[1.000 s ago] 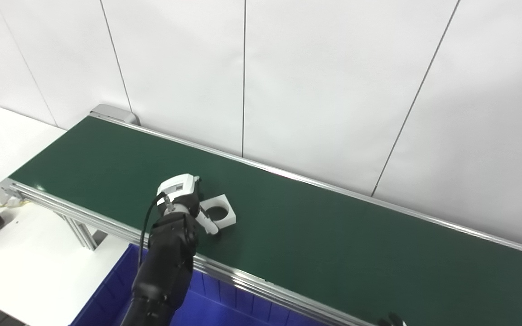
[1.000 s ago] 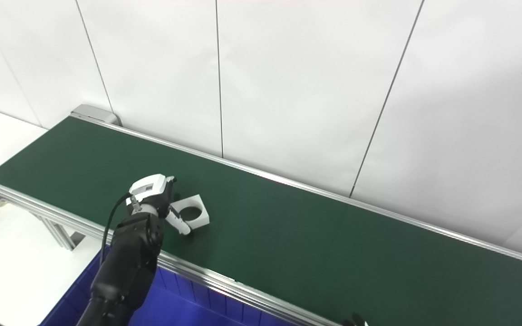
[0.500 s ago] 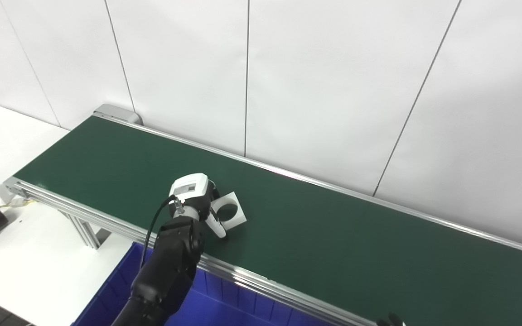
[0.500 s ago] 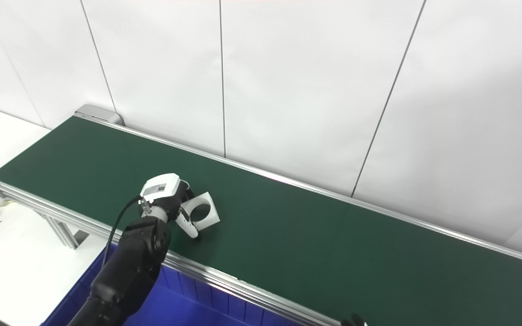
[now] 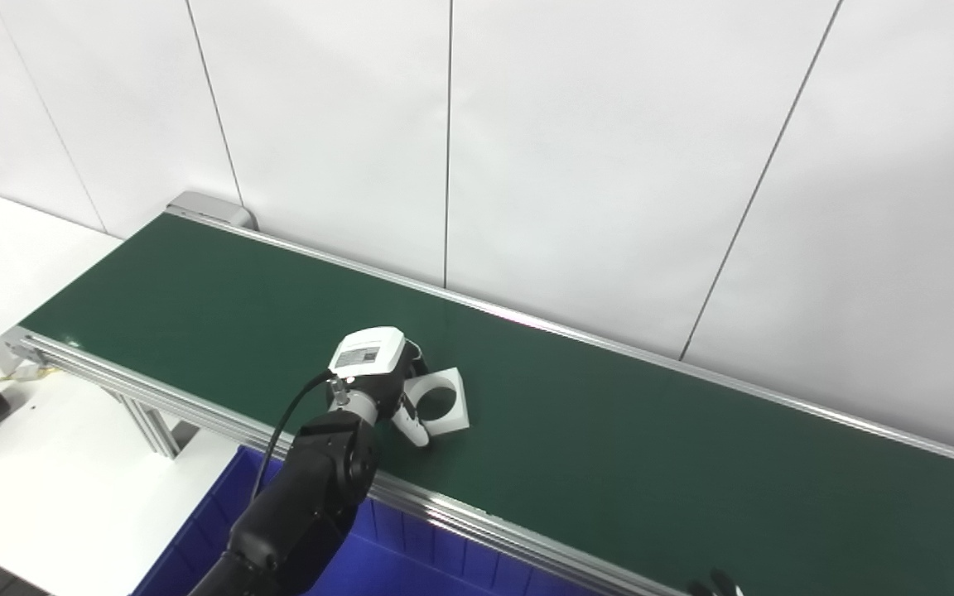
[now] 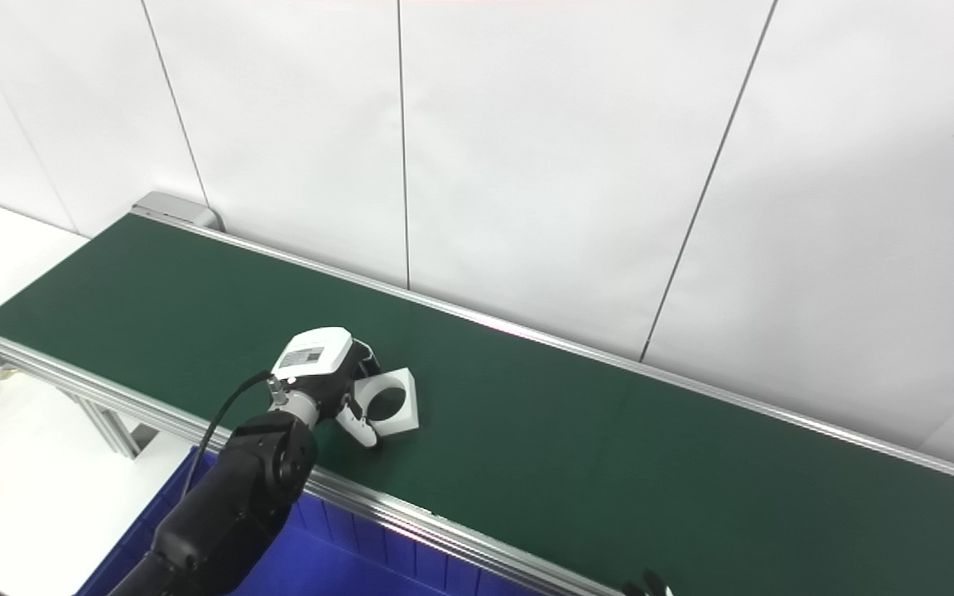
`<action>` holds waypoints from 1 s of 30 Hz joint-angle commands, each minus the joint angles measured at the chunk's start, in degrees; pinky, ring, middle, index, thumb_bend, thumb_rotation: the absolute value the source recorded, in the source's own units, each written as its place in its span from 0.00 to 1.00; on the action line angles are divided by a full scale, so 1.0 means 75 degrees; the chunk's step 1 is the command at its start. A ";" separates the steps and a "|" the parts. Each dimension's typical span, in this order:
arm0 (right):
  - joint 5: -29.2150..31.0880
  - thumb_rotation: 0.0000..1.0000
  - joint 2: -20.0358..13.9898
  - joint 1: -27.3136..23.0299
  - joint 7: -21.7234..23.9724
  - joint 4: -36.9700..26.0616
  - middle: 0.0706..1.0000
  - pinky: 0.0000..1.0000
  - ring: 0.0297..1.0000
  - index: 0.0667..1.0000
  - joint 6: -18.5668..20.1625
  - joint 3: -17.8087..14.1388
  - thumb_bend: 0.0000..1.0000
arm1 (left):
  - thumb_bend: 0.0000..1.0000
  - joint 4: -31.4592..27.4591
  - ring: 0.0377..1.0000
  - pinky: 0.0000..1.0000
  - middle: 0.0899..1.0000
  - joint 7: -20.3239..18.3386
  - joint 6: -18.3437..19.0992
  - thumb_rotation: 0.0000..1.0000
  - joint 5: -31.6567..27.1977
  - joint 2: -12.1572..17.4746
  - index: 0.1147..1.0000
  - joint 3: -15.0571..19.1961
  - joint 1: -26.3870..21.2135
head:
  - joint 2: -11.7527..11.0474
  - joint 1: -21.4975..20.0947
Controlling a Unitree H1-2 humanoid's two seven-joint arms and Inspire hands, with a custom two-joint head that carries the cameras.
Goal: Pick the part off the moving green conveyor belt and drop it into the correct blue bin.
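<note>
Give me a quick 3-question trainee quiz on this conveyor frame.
1. True or false: the white part lies in the blue bin.
2. Which hand is at the part: A) left hand B) right hand?
3. Fill in: the part has a round ____ through it.

Key: 1 false, it lies on the green belt. 2 A. 3 hole.

Left arm reaches up from the lower left, forearm dark, wrist white — left hand [image 5: 386,389] low, fingers [image 5: 411,428] nearly closed and angled down to the right. Right hand [image 5: 713,585] barely shows at bottom edge; state unclear.
</note>
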 commanded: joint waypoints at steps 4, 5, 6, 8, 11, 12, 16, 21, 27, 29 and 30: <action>0.0058 0.62 0.0037 0.0014 -0.0016 -0.0246 0.89 0.76 0.84 0.95 -0.0213 0.0001 0.77 | 0.52 -0.0575 0.51 0.48 0.50 -0.0191 0.0063 0.00 -0.0230 -0.0011 0.40 -0.0065 0.0460 | 0.0042 -0.0062; 0.0066 0.62 0.0026 0.0017 -0.0010 -0.0250 0.89 0.76 0.84 0.95 -0.0216 -0.0003 0.77 | 0.51 -0.0819 0.53 0.50 0.51 -0.0244 0.0064 0.00 -0.0250 -0.0013 0.40 -0.0057 0.0513 | 0.0056 -0.0071; 0.0075 0.62 0.0021 0.0020 -0.0005 -0.0257 0.89 0.76 0.84 0.95 -0.0206 -0.0005 0.77 | 0.51 -0.1050 0.55 0.54 0.51 -0.0257 0.0063 0.00 -0.0301 -0.0004 0.39 -0.0052 0.0567 | 0.0056 -0.0071; 0.0091 0.62 0.0010 0.0026 -0.0002 -0.0265 0.89 0.76 0.84 0.95 -0.0197 -0.0016 0.77 | 0.52 -0.1409 0.61 0.61 0.46 -0.0240 0.0063 0.00 -0.0423 -0.0041 0.41 0.0004 0.0657 | 0.0060 -0.0070; 0.0119 0.61 -0.0013 0.0028 0.0019 -0.0268 0.88 0.76 0.84 0.95 -0.0204 -0.0020 0.77 | 0.52 -0.2322 0.45 0.47 0.38 -0.0431 0.0065 0.00 -0.0435 -0.0130 0.44 0.0130 0.0798 | 0.0097 -0.0092; 0.0136 0.61 -0.0023 0.0031 0.0032 -0.0272 0.88 0.76 0.84 0.95 -0.0198 -0.0018 0.77 | 0.52 -0.2611 0.43 0.48 0.37 -0.0459 0.0047 0.00 -0.0477 -0.0088 0.45 0.0136 0.0832 | 0.0097 -0.0092; 0.0152 0.60 -0.0036 0.0074 0.0040 -0.0334 0.88 0.76 0.84 0.95 -0.0180 -0.0019 0.77 | 0.52 -0.3431 0.35 0.36 0.35 -0.0203 -0.0237 0.00 -0.0872 -0.0053 0.46 0.0323 0.0985 | 0.0159 -0.0157; 0.0149 0.60 -0.0056 0.0114 0.0049 -0.0382 0.88 0.75 0.84 0.94 -0.0171 -0.0016 0.78 | 0.52 -0.4263 0.34 0.31 0.36 -0.0188 -0.0325 0.00 -0.1717 -0.0107 0.46 0.0646 0.1148 | 0.0214 -0.0214; 0.0170 0.58 -0.0088 0.0139 0.0071 -0.0471 0.88 0.75 0.84 0.94 -0.0089 -0.0016 0.78 | 0.52 -0.5242 0.36 0.31 0.39 -0.0503 -0.0204 0.00 -0.1903 0.0109 0.45 0.0764 0.1425 | 0.0328 -0.0267; 0.0163 0.58 -0.0097 0.0151 0.0071 -0.0507 0.88 0.75 0.84 0.94 -0.0051 -0.0015 0.78 | 0.52 -0.5532 0.37 0.31 0.39 -0.0634 -0.0191 0.00 -0.1922 0.0205 0.45 0.0790 0.1560 | 0.0392 -0.0292; 0.0167 0.58 -0.0102 0.0160 0.0077 -0.0542 0.88 0.75 0.84 0.94 -0.0028 -0.0009 0.78 | 0.52 -0.5659 0.37 0.32 0.39 -0.0664 -0.0223 0.00 -0.2020 0.0236 0.45 0.0826 0.1653 | 0.0434 -0.0309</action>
